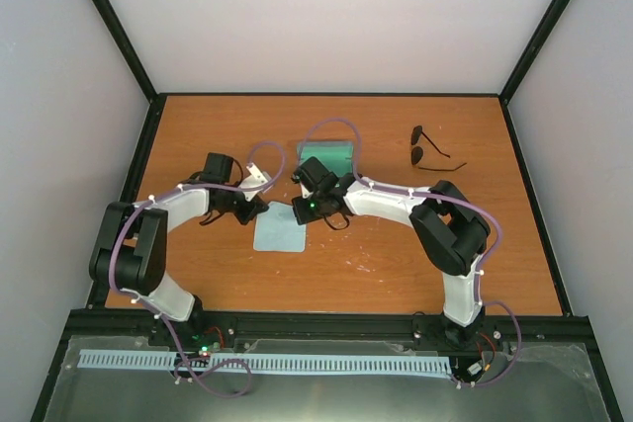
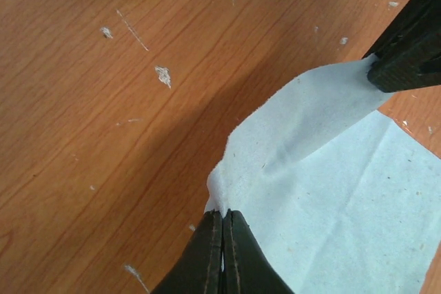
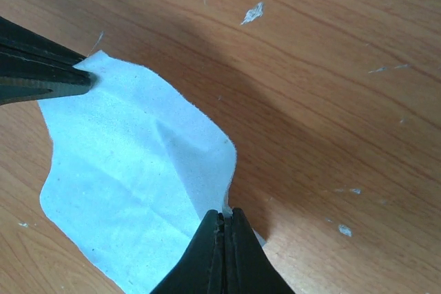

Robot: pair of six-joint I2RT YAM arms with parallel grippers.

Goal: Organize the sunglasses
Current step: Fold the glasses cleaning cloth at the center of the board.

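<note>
— What is nearest on the table?

— A light-blue cloth, lying between the two arms. Each claw has one of its far corners.

— How do the claws stand?

— The left gripper has its fingers pressed together with no gap, a corner of the cloth pinched between the tips. The right gripper is the same: fingers tight together, clamped on the other far corner. The edge between them is rumpled and raised off the wood; the near part lies flat.

— And beyond them?

— Just past the right gripper sits a case, its green inside showing, partly hidden by the wrist.

— Where are the sunglasses?

— Farther back and to the right of the case, on the bare table, temple arms spread. They lie well apart from both grippers, touching nothing else.
</note>
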